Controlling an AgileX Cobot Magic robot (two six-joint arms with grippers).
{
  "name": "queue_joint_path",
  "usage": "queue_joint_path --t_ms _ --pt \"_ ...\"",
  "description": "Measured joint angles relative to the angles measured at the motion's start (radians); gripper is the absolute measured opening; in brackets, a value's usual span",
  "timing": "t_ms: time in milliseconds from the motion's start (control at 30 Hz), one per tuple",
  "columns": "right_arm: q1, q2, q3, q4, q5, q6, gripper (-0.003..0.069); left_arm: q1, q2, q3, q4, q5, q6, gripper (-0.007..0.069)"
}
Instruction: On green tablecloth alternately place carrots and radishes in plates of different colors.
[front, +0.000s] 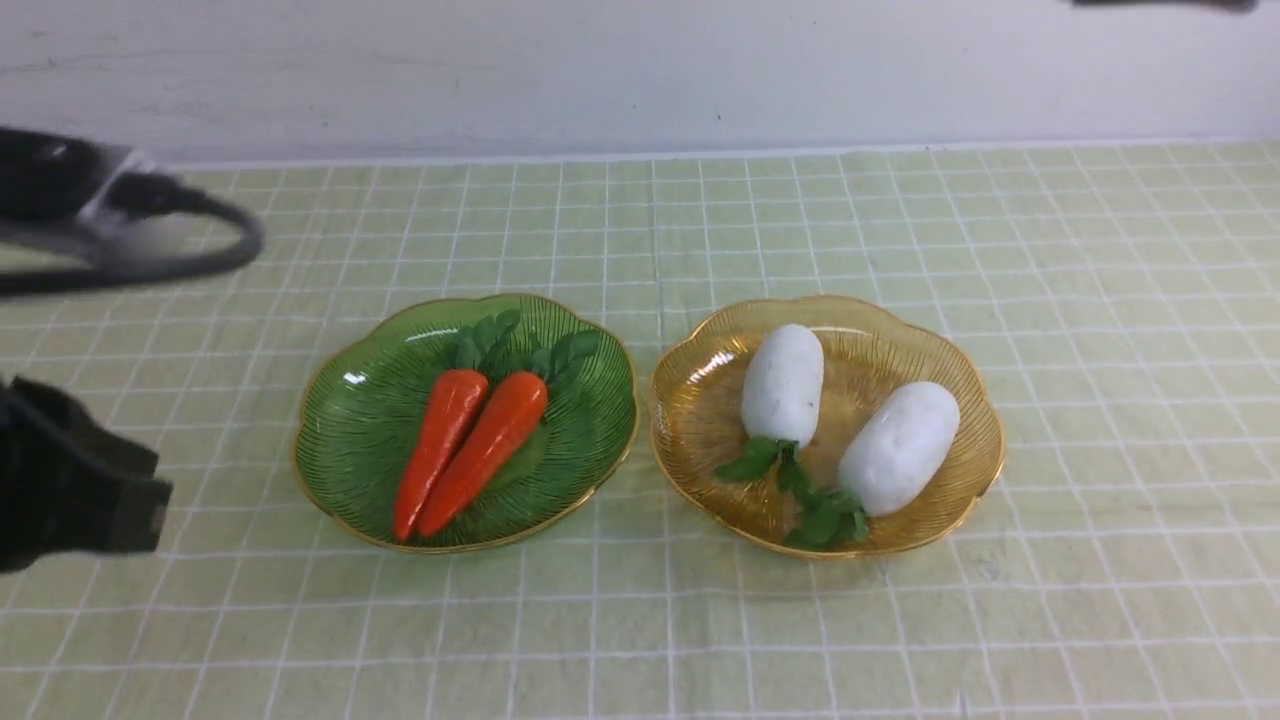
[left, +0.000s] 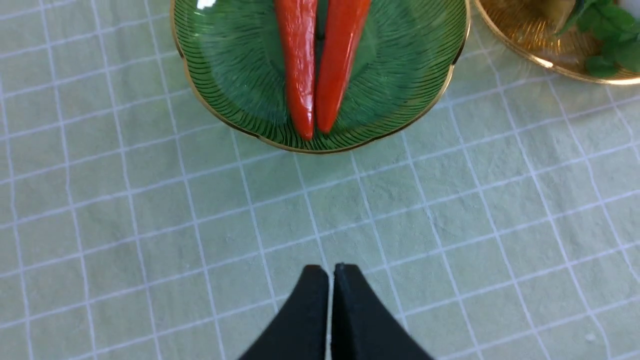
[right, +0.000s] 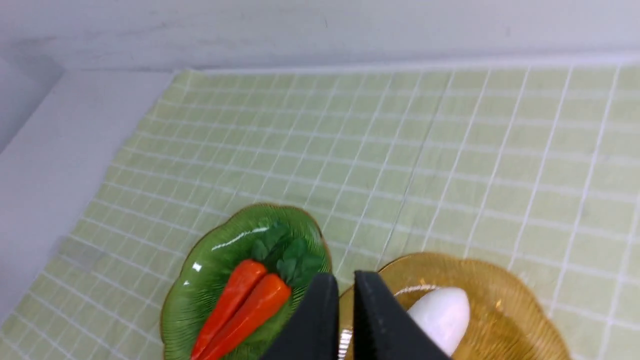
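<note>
On the green tablecloth (front: 1100, 300) stand two plates side by side. The green plate (front: 340, 420) holds two carrots (front: 440, 440) (front: 495, 435), lying together with their leaves towards the wall. Two radishes (front: 783, 383) (front: 900, 447) lie in the amber plate (front: 700, 420), leaves towards me. My left gripper (left: 330, 267) is shut and empty over bare cloth, short of the green plate (left: 400, 75) and the carrot tips (left: 305, 120). My right gripper (right: 345, 275) hangs high, fingers together with nothing between them.
The left arm (front: 80, 480) and its cable (front: 200, 230) show blurred at the front view's left edge. A pale wall (front: 640, 70) runs along the far side of the cloth. Bare white tabletop (right: 60, 165) lies beyond the cloth's left edge.
</note>
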Motion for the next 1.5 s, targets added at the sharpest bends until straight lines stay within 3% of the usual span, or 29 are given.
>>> queue_joint_path --t_ms 167,300,433,533,567,633,833,1000,1500 --pt "-0.001 -0.332 0.045 -0.152 -0.008 -0.001 -0.0013 0.0 -0.239 0.178 0.0 -0.137 -0.002 -0.0008" --pt "-0.001 -0.548 0.192 -0.183 -0.109 -0.018 -0.0014 0.0 -0.35 0.257 0.0 -0.209 -0.002 -0.0008" --pt "-0.001 -0.886 0.54 -0.166 -0.397 -0.07 -0.0014 0.0 -0.424 0.329 0.0 -0.284 -0.038 -0.0008" --pt "-0.001 -1.105 0.813 -0.086 -0.66 -0.134 -0.0014 0.0 -0.426 0.343 0.0 -0.3 -0.065 -0.0008" --pt "-0.001 -1.118 0.829 -0.08 -0.675 -0.141 -0.0014 0.0 -0.426 0.344 0.0 -0.3 -0.065 -0.0008" --pt "-0.001 -1.264 1.031 0.012 -0.829 -0.239 -0.0014 0.0 -0.426 0.346 0.0 -0.309 -0.073 -0.0008" --pt "-0.001 -1.483 1.257 0.19 -0.891 -0.439 -0.0014 0.0 -0.426 0.346 0.0 -0.303 -0.074 -0.0008" --pt "-0.001 -1.533 1.298 0.237 -0.894 -0.501 -0.0014 0.0 -0.426 0.346 0.001 -0.243 -0.074 -0.0008" --pt "-0.001 -1.538 1.299 0.243 -0.898 -0.511 -0.0015 0.0 -0.426 0.346 0.0 -0.205 -0.074 -0.0008"
